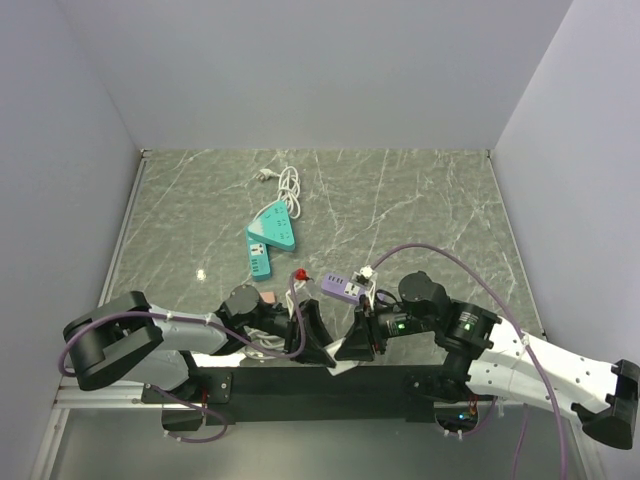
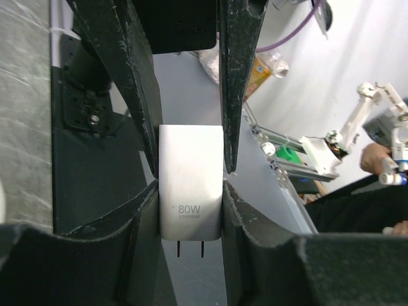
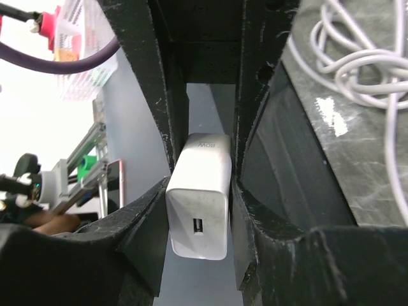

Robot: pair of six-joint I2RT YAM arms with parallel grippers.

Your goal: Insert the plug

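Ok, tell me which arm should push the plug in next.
Right. The right gripper holds the plug by its port end, so the prongs point away from it, toward the palm of the left gripper. The purple strip lies close ahead.

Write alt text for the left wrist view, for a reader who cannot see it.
The plug, a white block marked 80W with two prongs at its lower edge, sits clamped between the black fingers of the left hand at the bottom of the frame. The fingers of the right hand press its upper sides from above.
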